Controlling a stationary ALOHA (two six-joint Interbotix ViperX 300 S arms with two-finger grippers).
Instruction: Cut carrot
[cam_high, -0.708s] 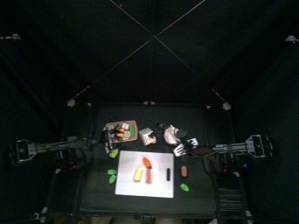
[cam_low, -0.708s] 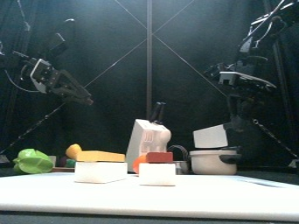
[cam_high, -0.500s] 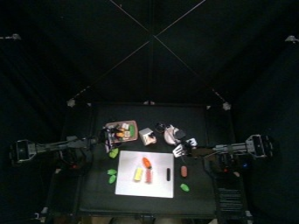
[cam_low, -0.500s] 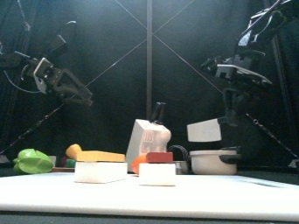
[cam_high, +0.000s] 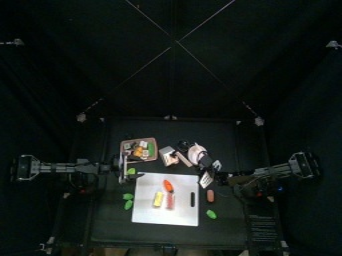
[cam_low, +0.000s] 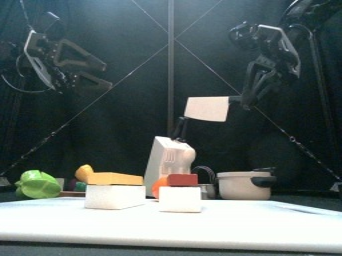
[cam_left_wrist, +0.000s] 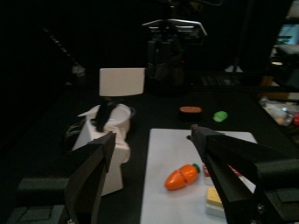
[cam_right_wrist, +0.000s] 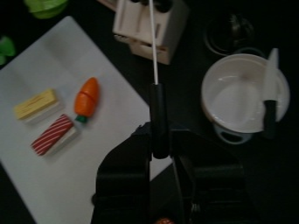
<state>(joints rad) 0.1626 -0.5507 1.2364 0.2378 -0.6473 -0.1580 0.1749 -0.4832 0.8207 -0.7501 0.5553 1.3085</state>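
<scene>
Found the carrot (cam_right_wrist: 86, 98) lying flat on the white cutting board (cam_left_wrist: 176, 149), green top still on, just beside a yellow block (cam_right_wrist: 35, 103) and near a red striped piece (cam_right_wrist: 52, 136), touching neither. Saw the right fingers (cam_right_wrist: 128, 157) clamped on the black handle of a knife (cam_low: 207, 108), with the broad blade hanging high above the surface, out beyond the knife block (cam_low: 170, 160). Saw the left fingers (cam_left_wrist: 96, 171) spread wide, holding nothing, raised on their own side and facing the board. Judged the carrot light, stiff and rounded, so likely to roll or skid under the blade. Reckoned the thick end near the green top the safest place to pin it, leaving the thin end free for the cut.
</scene>
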